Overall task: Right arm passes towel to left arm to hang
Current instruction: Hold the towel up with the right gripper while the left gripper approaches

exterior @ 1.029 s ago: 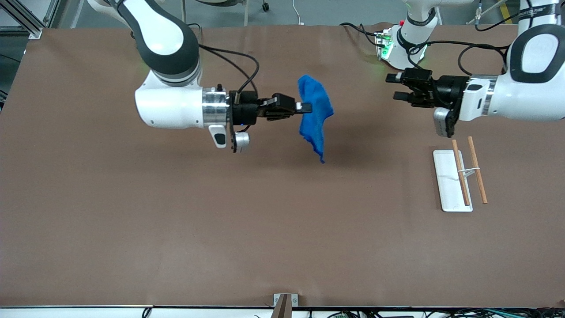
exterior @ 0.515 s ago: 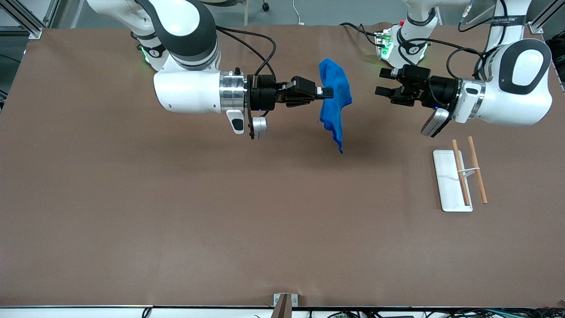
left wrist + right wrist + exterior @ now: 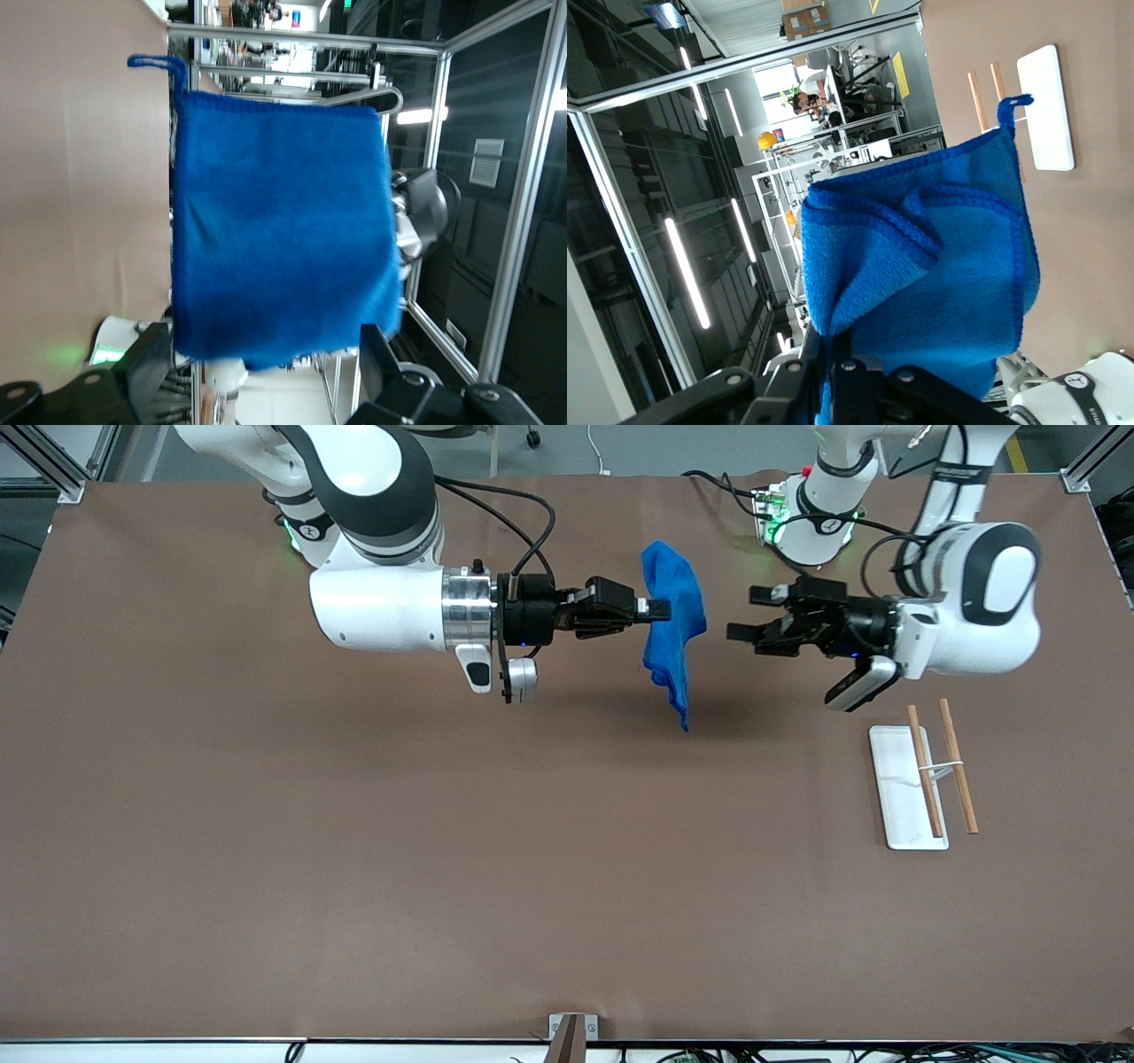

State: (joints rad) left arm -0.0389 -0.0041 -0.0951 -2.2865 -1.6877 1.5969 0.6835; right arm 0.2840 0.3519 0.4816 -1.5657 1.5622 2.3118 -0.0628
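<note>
Over mid-table, right gripper clamped on towel, towel hanging long axis vertical, loop corner lowest, left gripper just beside it, fingers spread wide, not touching

The right arm reaches out level from its base, with the wrist turned sideways. The right gripper is up in the air over the middle of the desk, and its fingers are pressed together. The left arm also reaches level, toward the right one. The left gripper points at the right gripper, apart from it, with fingers spread.
</note>
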